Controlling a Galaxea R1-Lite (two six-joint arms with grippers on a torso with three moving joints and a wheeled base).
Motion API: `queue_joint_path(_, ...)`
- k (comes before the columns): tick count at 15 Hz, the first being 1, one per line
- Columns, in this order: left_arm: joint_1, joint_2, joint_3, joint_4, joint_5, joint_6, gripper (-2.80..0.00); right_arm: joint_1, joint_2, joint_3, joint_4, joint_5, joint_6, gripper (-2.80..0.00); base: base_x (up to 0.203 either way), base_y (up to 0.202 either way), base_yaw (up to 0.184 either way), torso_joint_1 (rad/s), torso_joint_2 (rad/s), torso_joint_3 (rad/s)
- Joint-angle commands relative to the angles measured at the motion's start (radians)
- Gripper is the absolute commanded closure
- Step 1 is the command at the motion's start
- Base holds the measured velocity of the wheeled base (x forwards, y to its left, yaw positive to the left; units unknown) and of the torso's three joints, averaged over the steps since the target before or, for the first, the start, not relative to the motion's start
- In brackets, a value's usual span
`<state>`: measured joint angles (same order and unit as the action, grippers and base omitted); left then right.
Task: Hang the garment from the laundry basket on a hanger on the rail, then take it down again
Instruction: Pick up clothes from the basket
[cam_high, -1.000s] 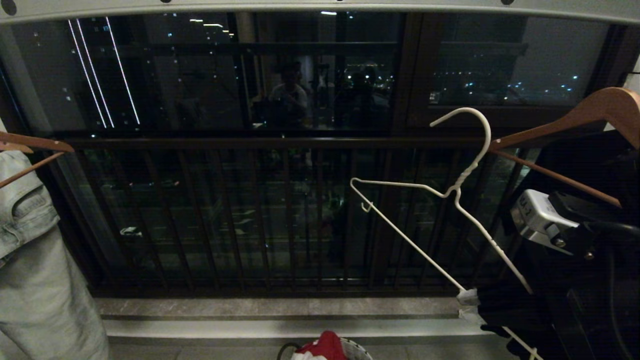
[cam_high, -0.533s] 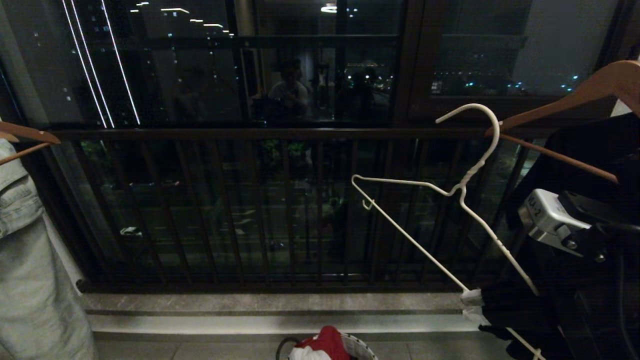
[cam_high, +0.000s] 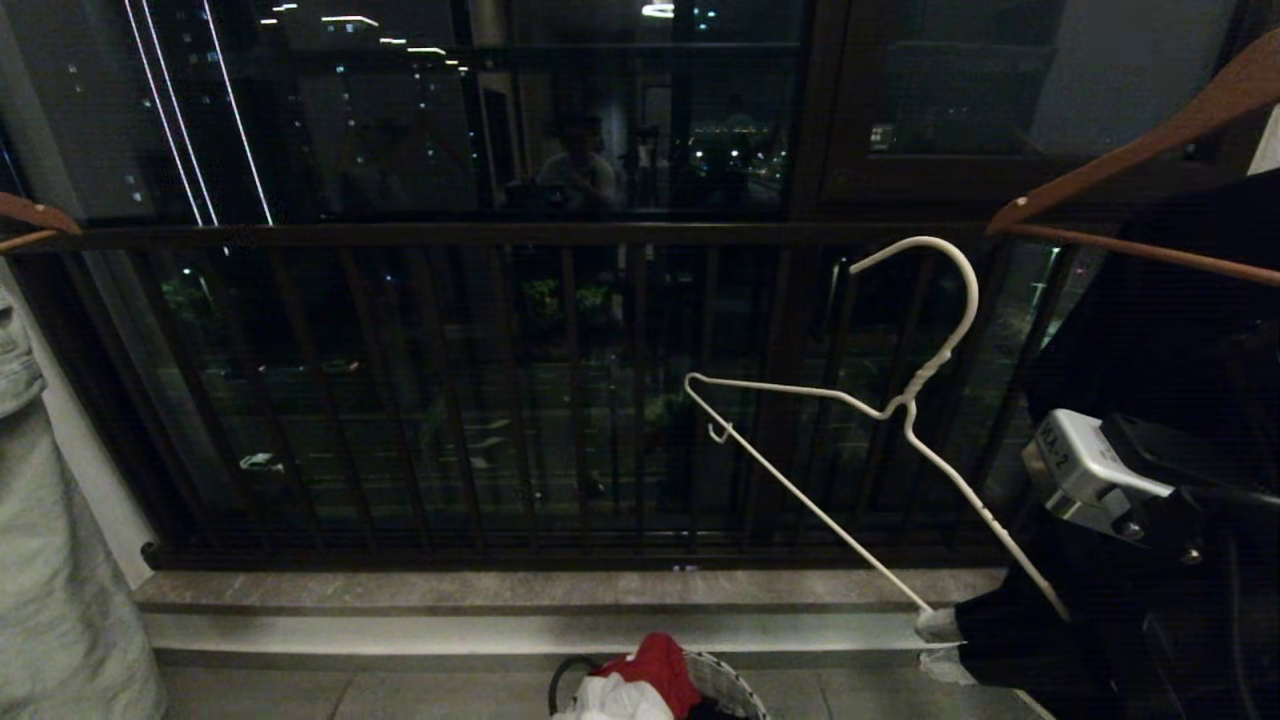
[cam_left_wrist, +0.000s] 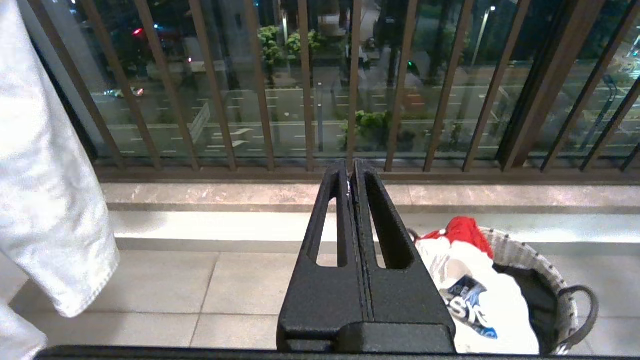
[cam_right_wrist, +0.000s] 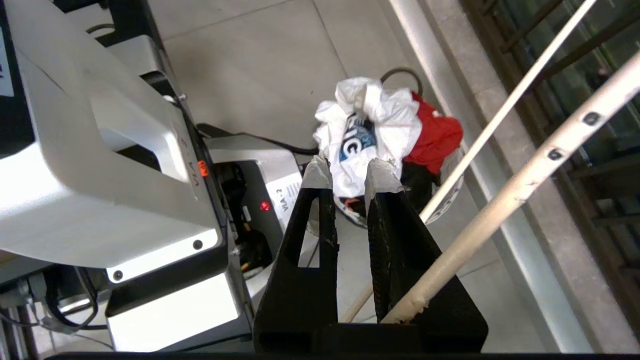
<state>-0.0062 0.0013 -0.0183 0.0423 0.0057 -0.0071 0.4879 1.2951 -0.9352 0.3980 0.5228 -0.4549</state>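
Observation:
The white wire hanger (cam_high: 890, 405) tilts in front of the dark railing, its hook up. My right gripper (cam_high: 940, 632) is shut on its lower corner at the right. In the right wrist view the hanger wires pass across the right finger of the right gripper (cam_right_wrist: 347, 175), below its taped tip. The garment (cam_left_wrist: 480, 300), white with a blue print, lies crumpled in the laundry basket (cam_left_wrist: 542, 265) on the floor, also seen from above, garment (cam_right_wrist: 360, 135) and basket (cam_high: 735, 690). My left gripper (cam_left_wrist: 351, 167) is shut and empty, left of the basket. The rail is out of view.
A red cloth (cam_left_wrist: 462, 232) lies in the basket too. A black garment (cam_high: 1180, 300) on a brown wooden hanger (cam_high: 1130, 150) hangs at the right, pale denim (cam_high: 50, 560) at the left. The balcony railing (cam_high: 500, 235) and a stone step (cam_high: 500, 590) are ahead.
The whole head view has sunk: the pale bar along the top has gone out of the picture and more of the basket shows. The hanger stays in my right gripper.

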Motion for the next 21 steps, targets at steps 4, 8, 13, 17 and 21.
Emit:
queue_joint_path(4, 0.000, 0.000, 0.000, 0.001, 0.000, -0.001, 0.00, 0.003, 0.000, 0.003, 0.002, 0.000, -0.002, 0.00, 0.000, 0.000, 0.000, -0.234, 0.55, 0.317)
queue_joint_path(8, 0.000, 0.000, 0.000, 0.001, 0.000, -0.001, 0.00, 0.003, -0.007, 0.004, 0.002, 0.000, -0.004, 0.00, 0.000, 0.000, 0.000, -0.216, 0.52, 0.305)
queue_joint_path(13, 0.000, 0.000, 0.000, 0.001, 0.000, -0.001, 0.00, 0.003, -0.005, 0.004, 0.002, 0.000, -0.004, 0.00, 0.000, 0.000, 0.000, -0.189, 0.49, 0.308)
queue_joint_path(17, 0.000, 0.000, 0.000, 0.001, 0.000, -0.001, 0.00, 0.003, -0.007, 0.003, 0.001, -0.001, -0.004, 0.00, 0.000, 0.000, 0.000, -0.155, 0.47, 0.312)
queue_joint_path(21, 0.000, 0.000, 0.000, 0.001, 0.000, -0.001, 0.00, 0.003, -0.008, 0.003, 0.001, -0.001, -0.004, 0.00, 0.000, 0.000, 0.000, -0.126, 0.46, 0.330)
